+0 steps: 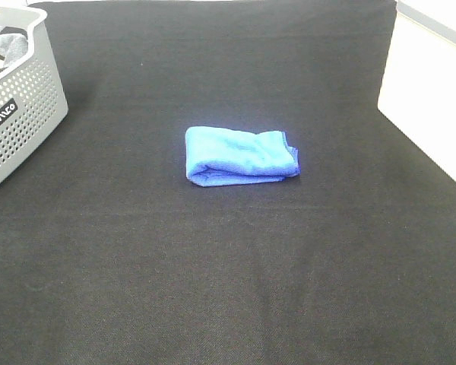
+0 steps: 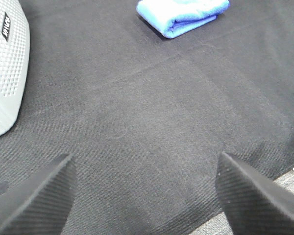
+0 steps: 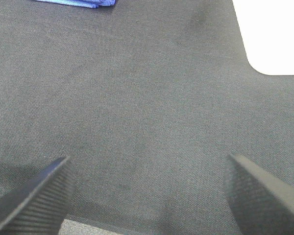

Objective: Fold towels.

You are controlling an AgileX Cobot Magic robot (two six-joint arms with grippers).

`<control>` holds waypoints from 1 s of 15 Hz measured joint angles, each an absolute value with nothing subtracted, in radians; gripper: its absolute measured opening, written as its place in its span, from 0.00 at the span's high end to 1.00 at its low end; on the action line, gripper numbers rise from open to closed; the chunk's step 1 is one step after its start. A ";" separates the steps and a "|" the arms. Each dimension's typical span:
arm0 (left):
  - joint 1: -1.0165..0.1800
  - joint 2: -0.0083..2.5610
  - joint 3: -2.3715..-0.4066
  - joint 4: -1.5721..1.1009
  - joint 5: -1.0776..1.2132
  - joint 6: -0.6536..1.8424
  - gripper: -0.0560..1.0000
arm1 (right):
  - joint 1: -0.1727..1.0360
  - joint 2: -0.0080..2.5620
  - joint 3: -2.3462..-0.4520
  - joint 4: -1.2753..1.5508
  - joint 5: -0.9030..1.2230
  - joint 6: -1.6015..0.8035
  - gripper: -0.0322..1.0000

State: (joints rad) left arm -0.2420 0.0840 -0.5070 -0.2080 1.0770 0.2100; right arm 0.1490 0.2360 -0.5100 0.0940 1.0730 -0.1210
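A bright blue towel (image 1: 240,156) lies folded into a small thick rectangle in the middle of the black table cloth. It also shows in the left wrist view (image 2: 182,15), and only its edge shows in the right wrist view (image 3: 78,3). Neither arm shows in the exterior high view. My left gripper (image 2: 146,196) is open and empty over bare cloth, well away from the towel. My right gripper (image 3: 149,196) is open and empty over bare cloth too.
A grey perforated basket (image 1: 19,114) with a light grey cloth (image 1: 7,47) inside stands at the back left; it shows in the left wrist view (image 2: 5,73). A white surface (image 1: 425,106) borders the black cloth on the right.
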 joint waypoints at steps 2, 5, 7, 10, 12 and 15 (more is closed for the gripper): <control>-0.242 0.084 -0.507 -0.178 1.070 0.178 0.24 | 0.149 0.236 -0.510 0.094 1.073 -0.121 0.20; -0.242 0.084 -0.506 -0.147 1.063 0.132 0.24 | 0.149 0.236 -0.510 0.094 1.073 -0.121 0.20; -0.242 0.084 -0.501 -0.146 1.061 0.129 0.24 | 0.149 0.236 -0.510 0.094 1.073 -0.121 0.20; -0.242 0.084 -0.501 -0.146 1.061 0.129 0.24 | 0.149 0.236 -0.510 0.094 1.073 -0.121 0.20; -0.238 0.084 -0.501 -0.146 1.061 0.129 0.24 | 0.149 0.236 -0.510 0.093 1.073 -0.121 0.20; -0.131 0.081 -0.501 -0.146 1.061 0.129 0.24 | 0.110 0.233 -0.510 0.093 1.072 -0.121 0.20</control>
State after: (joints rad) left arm -0.1310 0.0810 -0.5010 -0.1460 1.0610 0.1290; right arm 0.1100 0.2330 -0.5100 0.0930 1.0720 -0.1210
